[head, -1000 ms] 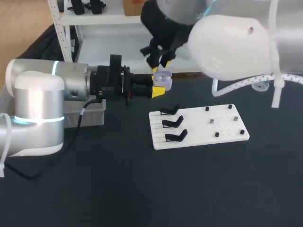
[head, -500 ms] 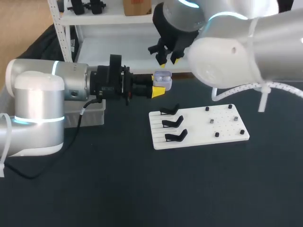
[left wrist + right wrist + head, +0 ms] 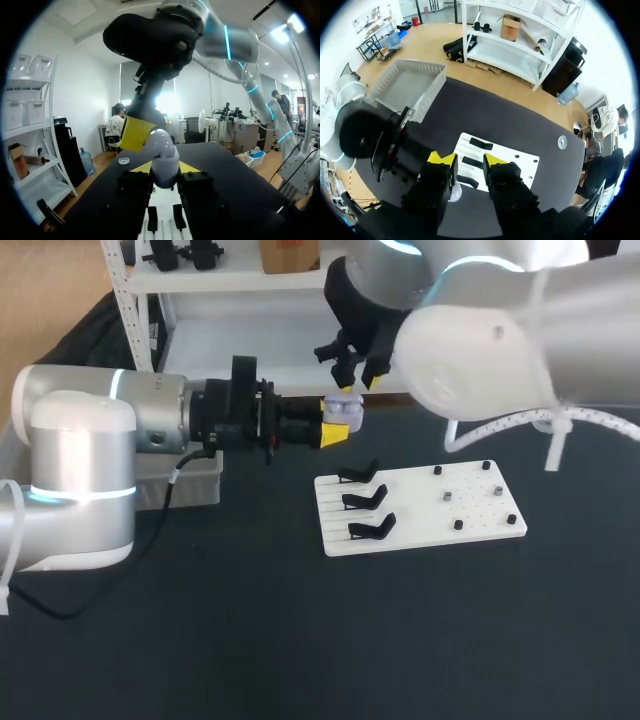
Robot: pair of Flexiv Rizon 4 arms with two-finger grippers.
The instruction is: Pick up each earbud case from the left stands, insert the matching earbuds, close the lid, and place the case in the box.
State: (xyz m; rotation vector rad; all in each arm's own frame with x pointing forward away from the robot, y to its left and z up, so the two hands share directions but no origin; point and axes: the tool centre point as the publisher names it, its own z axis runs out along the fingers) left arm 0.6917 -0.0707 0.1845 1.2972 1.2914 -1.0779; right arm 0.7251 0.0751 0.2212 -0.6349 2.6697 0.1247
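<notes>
A pale lilac earbud case (image 3: 343, 411) is held above the table behind the white board, with my left gripper (image 3: 337, 424) shut on its body from both sides. In the left wrist view the case (image 3: 165, 159) stands between the yellow tips of my left gripper (image 3: 165, 168). My right gripper (image 3: 357, 383) hangs just over the case, fingers apart; one yellow fingertip (image 3: 135, 135) rests against the case's top. In the right wrist view nothing lies between the fingers of my right gripper (image 3: 468, 159), and the case (image 3: 456, 193) shows under one finger. I cannot tell whether the lid is closed.
The white board (image 3: 480, 512) carries three bare black stands (image 3: 365, 498) on its left half and small pegs and grey bits (image 3: 448, 496) on its right. A grey box (image 3: 196, 480) sits at the table's left edge beside my left arm.
My right gripper has shifted to the right, lifted off the case, then come back down onto it. The left arm and the case have stayed where they were.
</notes>
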